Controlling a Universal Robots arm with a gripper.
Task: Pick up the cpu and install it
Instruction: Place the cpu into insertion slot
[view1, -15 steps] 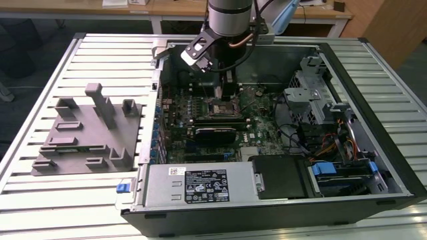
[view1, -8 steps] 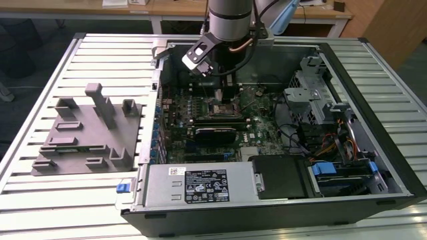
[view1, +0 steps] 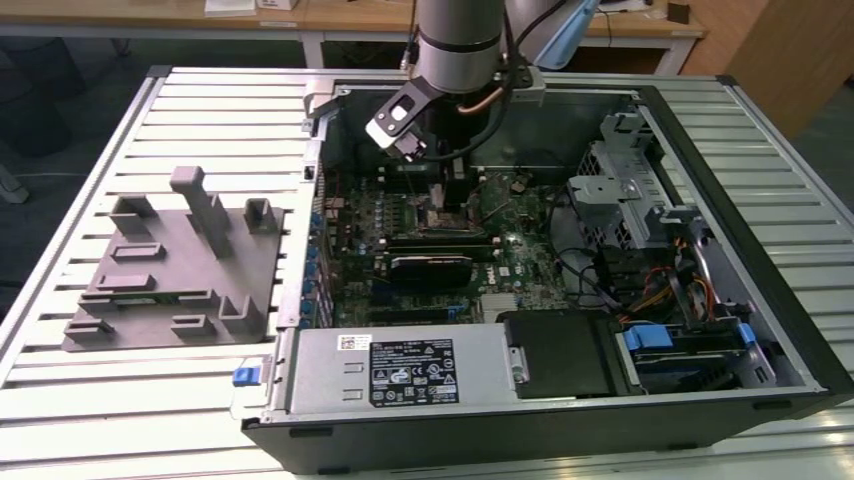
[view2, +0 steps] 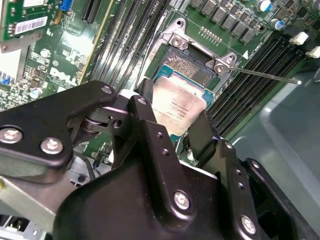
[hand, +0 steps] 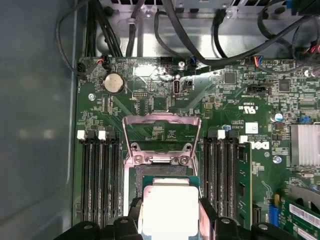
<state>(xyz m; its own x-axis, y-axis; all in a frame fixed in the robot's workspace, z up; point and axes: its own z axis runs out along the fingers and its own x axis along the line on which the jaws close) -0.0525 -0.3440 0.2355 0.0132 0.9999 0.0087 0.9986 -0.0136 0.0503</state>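
The cpu (view2: 177, 106), a small square chip with a pale silver top and a green edge, sits between my gripper's black fingers (view2: 146, 112) in both wrist views. My gripper (view2: 175, 119) is shut on it. The cpu (hand: 170, 210) hangs over the near part of the open motherboard socket (hand: 162, 176); I cannot tell whether it touches the socket. The socket's metal load frame (hand: 162, 131) stands flipped up beyond it. In the exterior view my gripper (view1: 450, 192) reaches down into the open computer case (view1: 747, 330), over the motherboard (view1: 514, 255).
Memory slots (hand: 100, 180) flank the socket on both sides. A thin metal lever (view2: 265, 75) juts out beside the socket. Black cables (hand: 200, 30) run along the case wall. A grey fixture (view1: 174, 265) sits on the table at the exterior view's left. A drive cage (view1: 627, 190) stands to the right.
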